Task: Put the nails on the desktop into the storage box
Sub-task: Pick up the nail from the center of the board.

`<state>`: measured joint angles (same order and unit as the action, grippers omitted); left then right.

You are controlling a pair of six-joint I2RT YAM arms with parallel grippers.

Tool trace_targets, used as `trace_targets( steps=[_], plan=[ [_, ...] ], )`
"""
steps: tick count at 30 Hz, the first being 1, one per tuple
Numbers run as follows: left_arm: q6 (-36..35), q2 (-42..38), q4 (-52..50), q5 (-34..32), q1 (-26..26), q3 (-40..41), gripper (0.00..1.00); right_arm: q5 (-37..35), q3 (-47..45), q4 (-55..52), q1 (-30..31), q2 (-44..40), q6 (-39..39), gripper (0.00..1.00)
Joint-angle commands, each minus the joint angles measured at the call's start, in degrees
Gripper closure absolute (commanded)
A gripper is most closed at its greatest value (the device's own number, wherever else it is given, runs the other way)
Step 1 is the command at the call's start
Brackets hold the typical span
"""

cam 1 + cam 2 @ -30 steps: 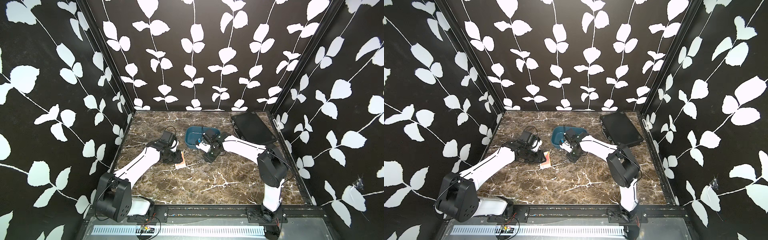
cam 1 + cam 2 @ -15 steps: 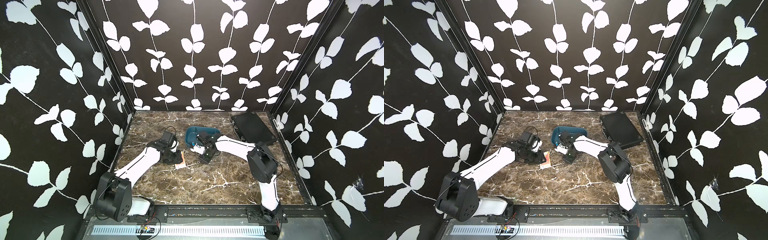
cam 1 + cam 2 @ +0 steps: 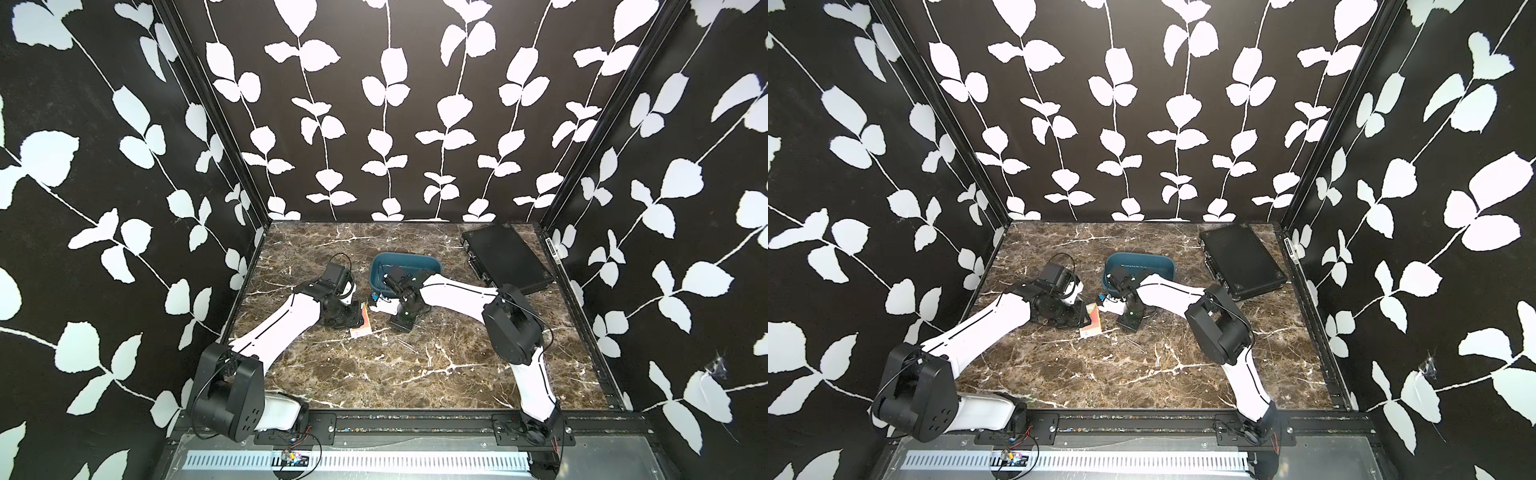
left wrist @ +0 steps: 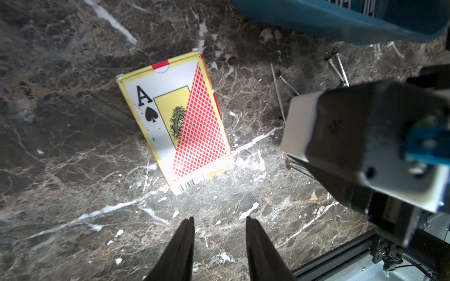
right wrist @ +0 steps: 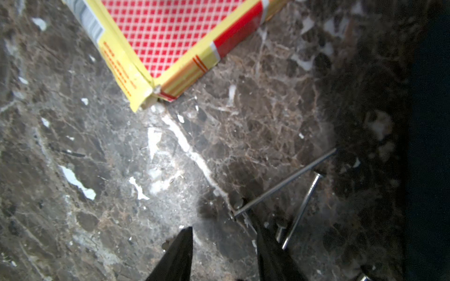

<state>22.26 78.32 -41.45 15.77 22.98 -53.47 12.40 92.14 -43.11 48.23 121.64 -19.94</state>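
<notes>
top views: high at front, looking down on whole desk | left wrist: close above desk, facing card box | right wrist: closer; both wrists share card box corner

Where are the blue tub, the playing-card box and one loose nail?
Blue tub (image 3: 411,261): in a top view, on its far wall.
Playing-card box (image 4: 180,121): left wrist view, middle of its printed face.
Loose nail (image 5: 285,182): right wrist view, middle of its shaft.
</notes>
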Motion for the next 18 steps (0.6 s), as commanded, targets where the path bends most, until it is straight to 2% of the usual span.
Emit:
trace_targets(
  steps=[1,12,18],
  plan=[
    [-1.51,-0.54,-2.88,-0.42,-0.55,-0.24,0.63,-0.76,3.06,-0.56,0.02,0.98,-1.45,0.54],
    [-1.9,-1.57,-4.68,-0.39,-0.82,-0.32,0.63,-2.51,4.37,-1.01,-0.03,4.18,-2.25,0.55],
    [-1.56,-1.9,-4.43,0.04,-0.83,0.41,0.63,-4.37,0.7,-1.15,-0.33,4.5,-2.42,0.56]
  ],
)
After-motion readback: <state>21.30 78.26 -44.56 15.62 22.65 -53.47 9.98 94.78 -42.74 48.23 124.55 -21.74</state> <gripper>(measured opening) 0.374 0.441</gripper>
